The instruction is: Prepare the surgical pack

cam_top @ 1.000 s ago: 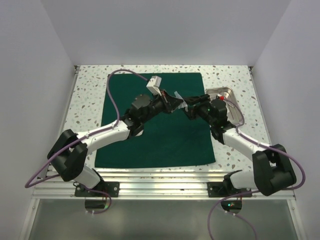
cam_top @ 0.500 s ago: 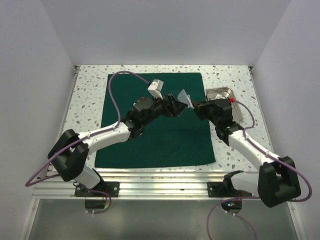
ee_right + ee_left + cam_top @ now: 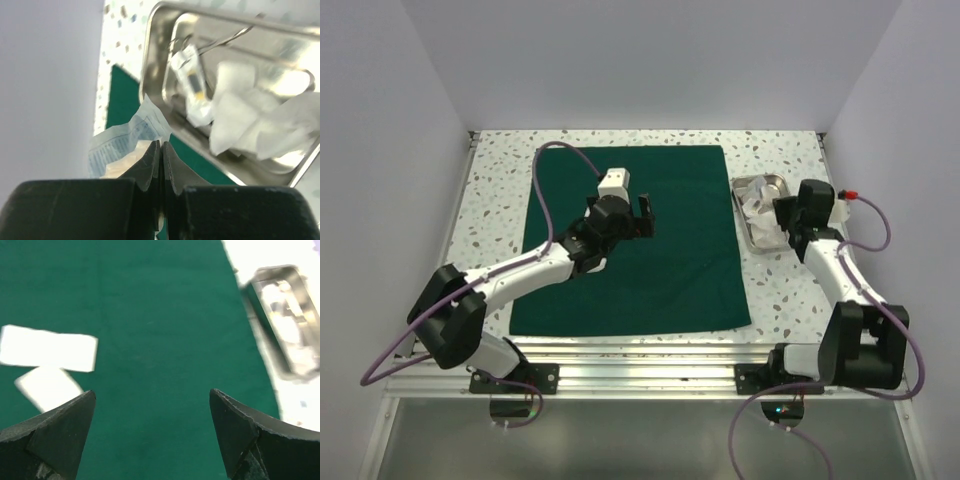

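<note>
We see the green drape (image 3: 660,285) spread flat in the middle of the speckled table (image 3: 500,180), with nothing folded over. The left gripper (image 3: 642,212) hangs over the drape, a little toward 12 o'clock from its centre. Its jaws are spread wide and hold nothing. In the left wrist view, two white packets (image 3: 47,347) lie on the cloth at 9 o'clock from the open jaws, one just beside the other. The steel tray (image 3: 744,186) sits on the bare table just off the drape's edge, at 2 o'clock from the cloth's centre. The right gripper (image 3: 160,145) hovers over that tray with its fingers pressed together, pinching the edge of a pale blue and white paper packet (image 3: 125,140). Inside the tray we make out crumpled white gauze (image 3: 240,120) and a small clear pouch (image 3: 192,82) at 10 o'clock from the gauze.
</note>
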`<state>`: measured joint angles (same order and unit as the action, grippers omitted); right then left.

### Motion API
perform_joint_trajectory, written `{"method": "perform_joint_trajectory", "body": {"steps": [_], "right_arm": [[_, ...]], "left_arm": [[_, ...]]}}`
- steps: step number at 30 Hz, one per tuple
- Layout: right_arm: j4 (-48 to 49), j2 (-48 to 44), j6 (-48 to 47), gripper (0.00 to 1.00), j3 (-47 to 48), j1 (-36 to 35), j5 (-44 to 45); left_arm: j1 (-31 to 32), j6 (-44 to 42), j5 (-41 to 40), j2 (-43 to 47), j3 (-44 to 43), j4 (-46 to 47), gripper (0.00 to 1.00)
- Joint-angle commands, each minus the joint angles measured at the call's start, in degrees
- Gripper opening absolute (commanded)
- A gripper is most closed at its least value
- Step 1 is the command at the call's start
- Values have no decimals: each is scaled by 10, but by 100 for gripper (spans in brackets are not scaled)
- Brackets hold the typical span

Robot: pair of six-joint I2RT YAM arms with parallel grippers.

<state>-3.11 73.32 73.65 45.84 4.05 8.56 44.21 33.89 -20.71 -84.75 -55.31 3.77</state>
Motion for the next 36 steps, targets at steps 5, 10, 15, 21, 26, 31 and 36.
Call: {"method": "perform_joint_trajectory", "body": {"steps": [5, 10, 15, 21, 26, 31, 36], "right_arm": [[-132, 134, -157, 0, 147, 24, 106], [-130, 198, -209, 7, 173, 23, 130], [-152, 233, -241, 54, 201, 23, 135], [-147, 177, -270, 79, 188, 14, 133], [-188, 113, -345, 87, 206, -57, 170], [-182, 68, -413, 88, 189, -126, 133], [-137, 24, -439, 88, 143, -160, 84]], "left_arm": [[-88, -15, -65, -11, -6, -110, 100], [-113, -25, -77, -23, 0, -110, 100], [-126, -35, -78, -36, -7, -118, 100], [-155, -28, -76, -32, 0, -125, 100], [-172, -30, -81, -44, 0, -120, 100], [-179, -43, -86, -77, -9, -126, 100], [-180, -56, -65, -110, -18, -116, 100]]}}
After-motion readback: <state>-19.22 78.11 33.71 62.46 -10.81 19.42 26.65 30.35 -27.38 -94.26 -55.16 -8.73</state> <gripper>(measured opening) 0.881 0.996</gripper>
